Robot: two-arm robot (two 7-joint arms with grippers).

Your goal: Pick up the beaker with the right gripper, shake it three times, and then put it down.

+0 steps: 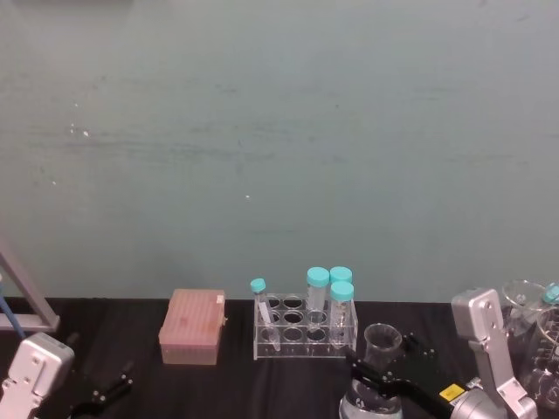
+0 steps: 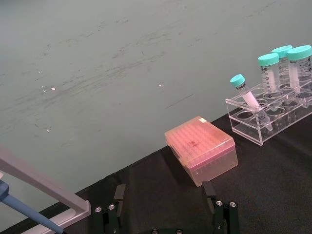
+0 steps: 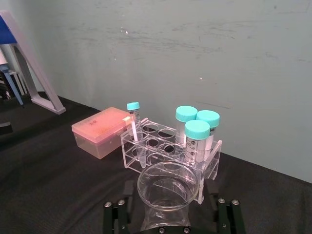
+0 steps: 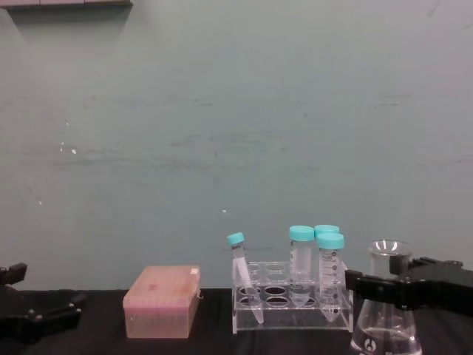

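Observation:
The beaker (image 1: 382, 344), a clear conical flask with a flared rim, stands on the black table at the front right, just in front of the tube rack. My right gripper (image 1: 385, 377) reaches in from the right at the height of the flask's neck. In the chest view its black fingers (image 4: 384, 285) cross the neck of the beaker (image 4: 387, 314). In the right wrist view the beaker (image 3: 168, 185) sits between the two fingers with a gap on each side, so the right gripper (image 3: 170, 217) is open around it. My left gripper (image 2: 165, 214) rests open and empty at the front left.
A clear tube rack (image 1: 306, 330) holds several blue-capped tubes. A pink tip box (image 1: 193, 326) lies to its left. More glassware (image 1: 534, 336) stands at the far right edge. A pipette stand (image 1: 26, 301) is at the far left. A teal wall backs the table.

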